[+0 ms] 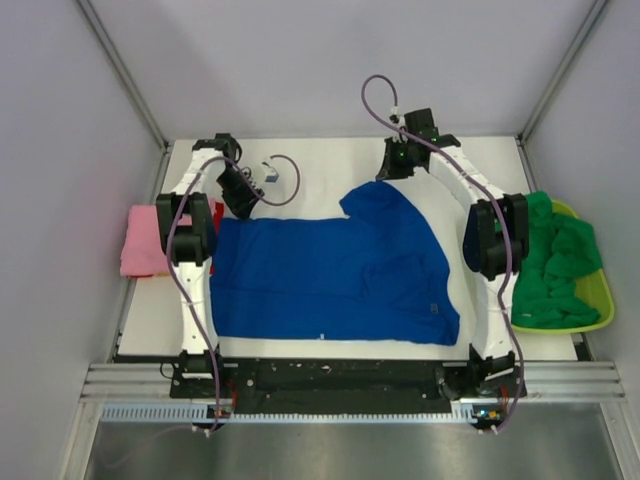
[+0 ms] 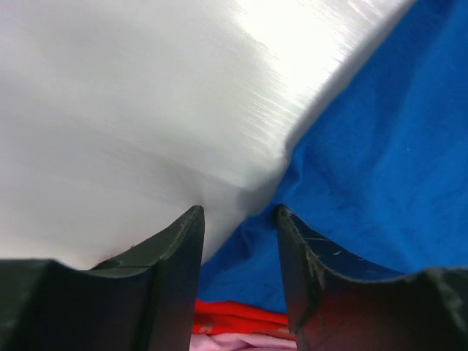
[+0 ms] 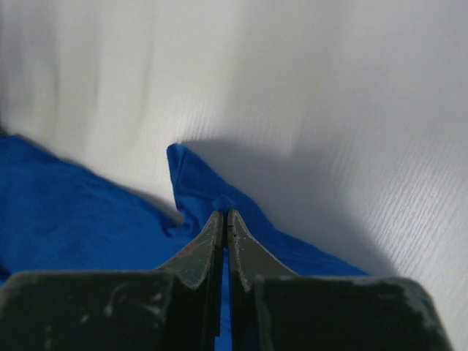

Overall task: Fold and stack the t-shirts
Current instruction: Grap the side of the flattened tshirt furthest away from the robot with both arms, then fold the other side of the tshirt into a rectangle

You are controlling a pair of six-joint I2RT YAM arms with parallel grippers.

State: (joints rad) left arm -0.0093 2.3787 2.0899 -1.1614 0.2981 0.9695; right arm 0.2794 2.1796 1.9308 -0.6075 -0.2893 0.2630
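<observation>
Blue t-shirt [image 1: 330,270] lies spread on the bench [image 1: 320,160], mostly flat, with one lobe bulging out along its far edge. The right hand [image 3: 224,213] is at that far edge. Its jaws are all but closed, with a small nub of blue cloth pinched at the very tips. It's a thin bite, so I'd judge it could slip under tension. The left hand [image 2: 238,212] is at the shirt's far-left corner, low to the bench. Its jaws are well apart, straddling the cloth edge and holding nothing. Looks like the first fold: far edge over toward the near hem. To do it well, push the left hand further onto the corner so cloth sits deep between the fingers, then close. Don't lift the right side until both have hold. Raise together just enough to clear, keep the edge taut between the two hands so it doesn't sag or bunch, bring it straight toward the near hem, lay it down, then release. Watch the lobe, since it may fold crooked if dragged. Folded pink t-shirt [image 1: 145,245] and a red cloth [image 2: 234,314] sit just off the blue shirt's left edge, so that's likely the stack. Green t-shirts [image 1: 555,260] are well off its right edge in the basket [image 1: 600,300].
</observation>
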